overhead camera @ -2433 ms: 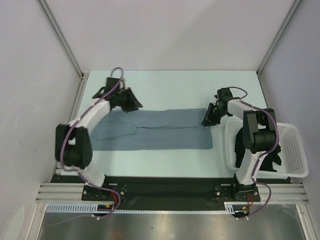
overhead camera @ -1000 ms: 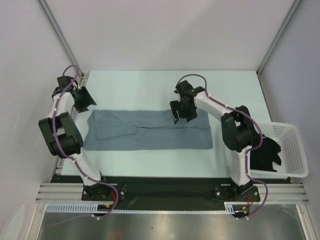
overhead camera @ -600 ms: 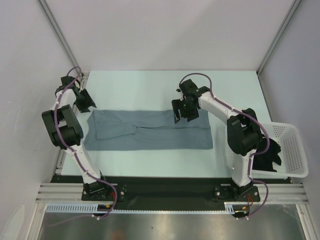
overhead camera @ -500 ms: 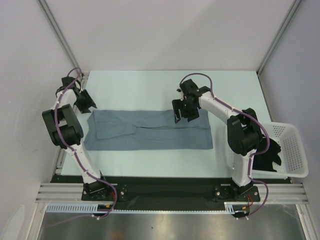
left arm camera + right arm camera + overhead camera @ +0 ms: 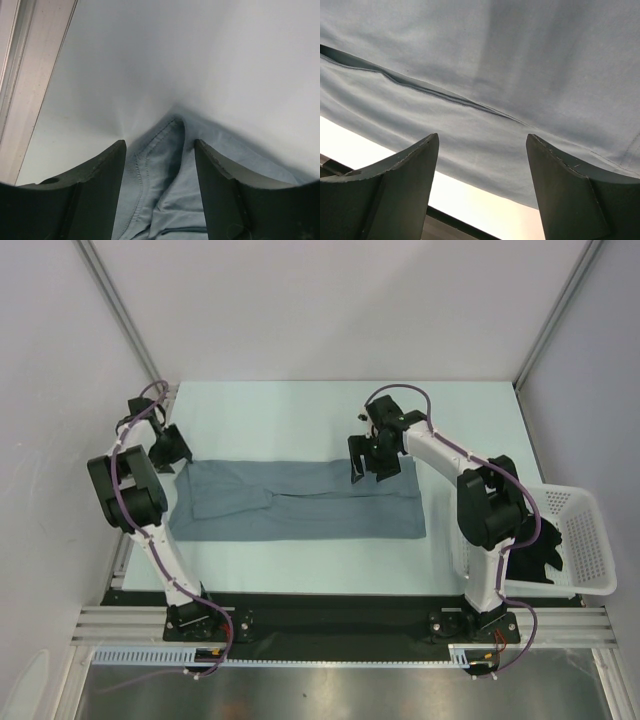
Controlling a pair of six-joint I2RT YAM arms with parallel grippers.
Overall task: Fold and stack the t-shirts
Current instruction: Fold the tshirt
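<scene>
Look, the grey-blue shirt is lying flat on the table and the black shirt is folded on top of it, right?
Not quite. The grey-blue shirt does lie flat on the table, but the black shirt is not on top of it. It sits in the white basket at the right, as the top view shows.

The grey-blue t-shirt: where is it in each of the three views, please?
Top external: grey-blue t-shirt lies flat across the table's middle.
Left wrist: its hemmed corner pokes up between the open left gripper fingers.
Right wrist: it fills the picture beyond the open right gripper.
Shared landmark: the pale table.
</scene>
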